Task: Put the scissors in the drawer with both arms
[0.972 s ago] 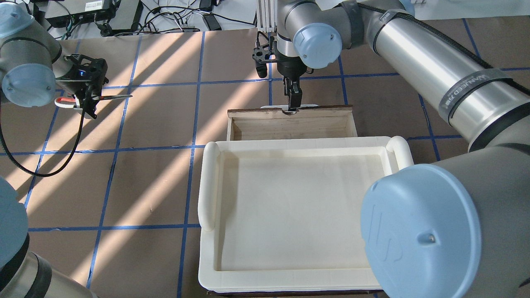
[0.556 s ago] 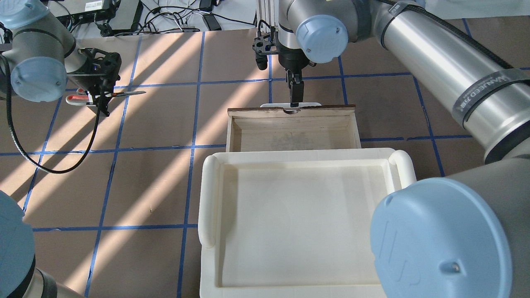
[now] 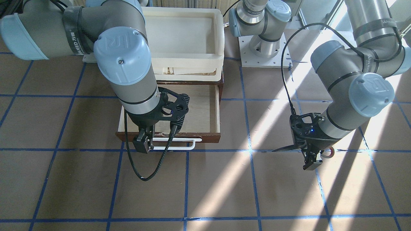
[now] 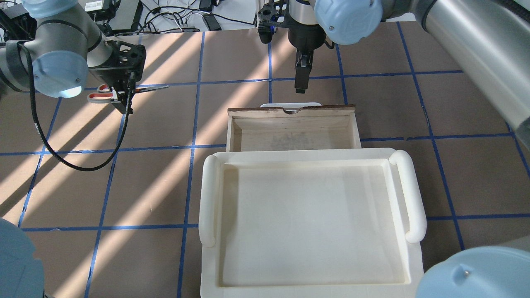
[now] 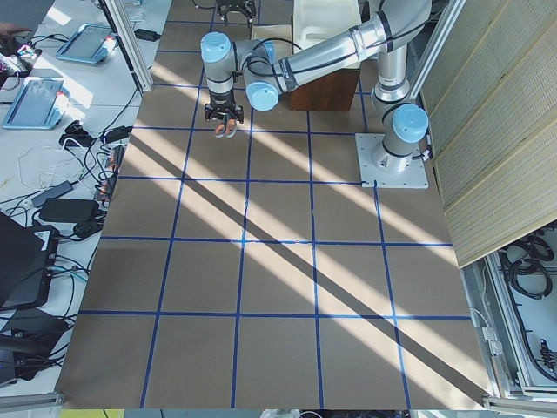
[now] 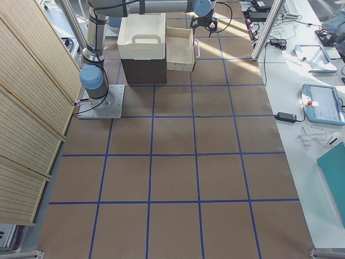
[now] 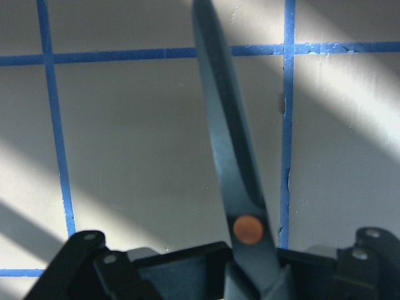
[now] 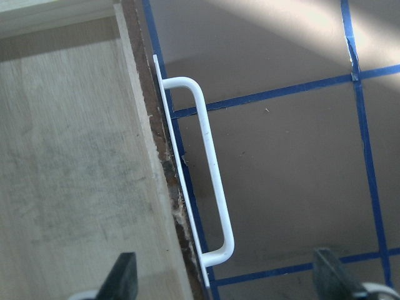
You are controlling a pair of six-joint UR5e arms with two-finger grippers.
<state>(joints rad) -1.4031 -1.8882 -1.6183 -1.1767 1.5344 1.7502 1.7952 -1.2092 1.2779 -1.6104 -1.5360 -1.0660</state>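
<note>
The scissors (image 4: 103, 94), with red-and-grey loop handles and slim dark blades, are held level above the table to the left of the drawer, blades pointing toward it. My left gripper (image 4: 123, 98) is shut on them near the pivot; the blades (image 7: 226, 137) fill the left wrist view. The dark-brown drawer (image 4: 292, 133) is pulled open and its pale inside is bare. Its white bar handle (image 4: 291, 104) is free. My right gripper (image 4: 302, 81) is open and hangs above and just beyond the handle (image 8: 209, 187), with its fingers (image 8: 122, 278) spread wide.
A large cream plastic tray (image 4: 209, 194) sits on top of the cabinet, just behind the open drawer. Cables and electronics (image 4: 103, 12) lie beyond the table's far edge. Blue tape lines grid the brown table, crossed by sunlit stripes.
The drawer slid further open. My right gripper then let go of the handle and rose away from it. My left gripper carried the scissors to the right, toward the drawer.
</note>
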